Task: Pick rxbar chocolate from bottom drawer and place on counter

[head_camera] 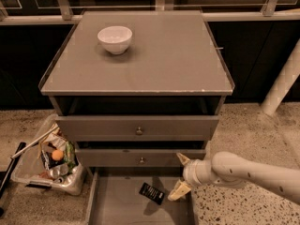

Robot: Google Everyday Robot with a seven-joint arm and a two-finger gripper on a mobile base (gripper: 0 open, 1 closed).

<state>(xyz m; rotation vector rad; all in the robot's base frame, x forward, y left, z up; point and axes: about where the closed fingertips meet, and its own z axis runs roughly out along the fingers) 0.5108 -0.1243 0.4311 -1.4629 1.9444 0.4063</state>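
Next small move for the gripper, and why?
Probably ease the gripper left and down over the rxbar chocolate. It is open and empty at the right side of the pulled-out bottom drawer, beside the bar rather than around it. The bar lies flat on the drawer floor, so nothing can go to the counter yet.

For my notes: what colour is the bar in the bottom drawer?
The bar is black, in the camera view; the open claw hovers beside it.

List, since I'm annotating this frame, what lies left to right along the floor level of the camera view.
Plastic bin of trash → rxbar chocolate, lying in the bottom drawer → gripper, open, at the drawer's right side → robot arm.
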